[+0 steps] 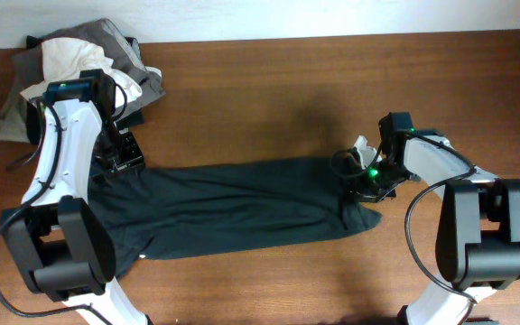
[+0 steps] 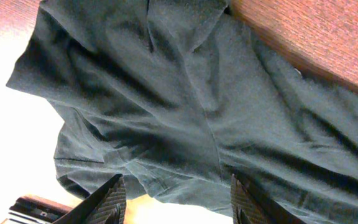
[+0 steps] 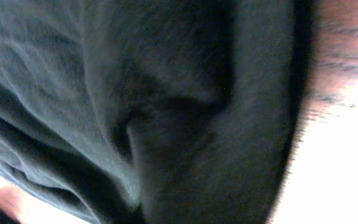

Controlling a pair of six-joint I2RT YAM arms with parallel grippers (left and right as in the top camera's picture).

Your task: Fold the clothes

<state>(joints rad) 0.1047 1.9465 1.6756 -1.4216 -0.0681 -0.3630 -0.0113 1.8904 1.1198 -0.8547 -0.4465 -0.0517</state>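
Brown wood table (image 1: 269,81), seen from overhead: the shirt (image 1: 233,203) lies flat across the middle, long axis running left-right, i.e. from one arm to the other. A pile of other clothes (image 1: 88,54) sits at the far left corner, apart from the job

1. Right claw (image 1: 366,179): positioned at the shirt's right end. Jaws are shut. The wrist cam shows only bunched dark cloth close up, fingers not visible, so treat it as a pinch on the end fabric, approx. at the far corner
2. Left claw (image 1: 120,155): positioned over the far corner of the shirt's left end. Jaws stand about half open, nothing between them. Its fingers (image 2: 112,200) hang above the cloth, which spreads away ahead of them
3. Key relation: each arm is nearer its own end, and the two claws sit at opposite ends of the long axis. Any fold along that axis prob. needs both ends gripped, so the left side needs a grip first
4. Arm pose: both arms reach fwd from the near edge, wrists tipped down at the cloth
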